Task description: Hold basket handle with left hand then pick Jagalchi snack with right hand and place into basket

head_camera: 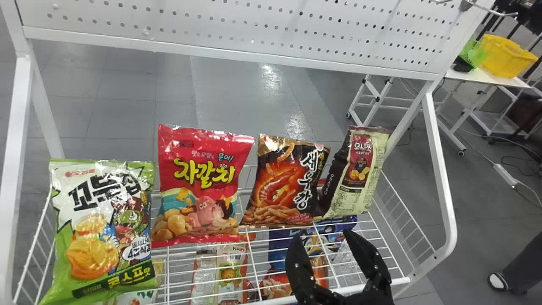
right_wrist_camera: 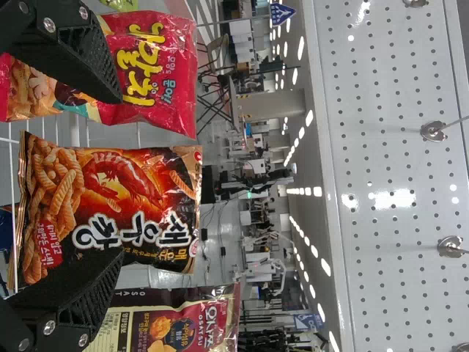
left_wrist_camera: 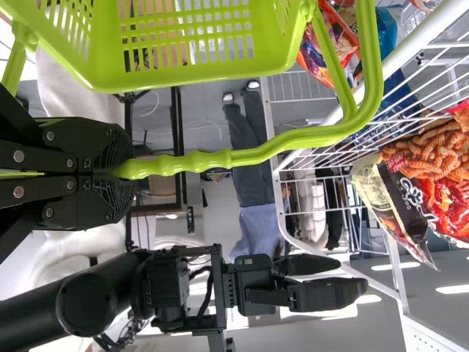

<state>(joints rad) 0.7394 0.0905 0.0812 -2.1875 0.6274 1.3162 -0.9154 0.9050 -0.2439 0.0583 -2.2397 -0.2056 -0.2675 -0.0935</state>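
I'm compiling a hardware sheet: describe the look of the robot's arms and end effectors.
The left end effector and right end effector are black, with textured inner pads and round silvery screw heads. The right arm is black too, with a thick rounded tube, boxy housings and exposed dark cables.

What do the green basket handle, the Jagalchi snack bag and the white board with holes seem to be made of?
Green basket handle: likely moulded plastic, from its even colour and soft shine.
Jagalchi snack bag: thin glossy film, probably plastic, since its wrinkled surface catches light; foil inside is possible.
White board: perhaps painted metal, smooth with neat round holes.
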